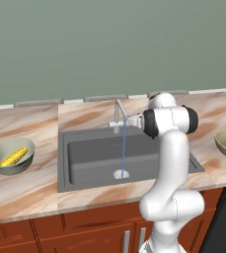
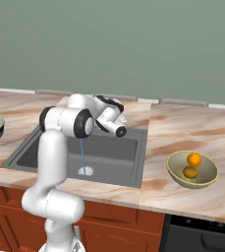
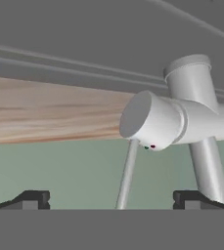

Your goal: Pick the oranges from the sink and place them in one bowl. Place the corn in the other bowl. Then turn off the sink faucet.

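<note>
Claw (image 3: 111, 199) spread open, empty, tips set either side of the tap's thin lever (image 3: 127, 173), close under the tap (image 3: 169, 119) at the back rim of the sink (image 1: 92, 158). Water runs. Lever is likely rigid, light and slick metal; push near its free end. Oranges (image 2: 193, 159) lie in the olive bowl (image 2: 205, 178), corn (image 1: 14, 157) in the grey-green bowl (image 1: 1, 165) on the countertop (image 1: 25, 192).

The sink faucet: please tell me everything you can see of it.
The sink faucet is a slim silver-grey metal tap, upright on the marbled countertop behind the sink. Its angled spout reaches over the basin, and a thin blue water stream falls to the drain. The gripper, open, faces its base and lever closely.
</note>
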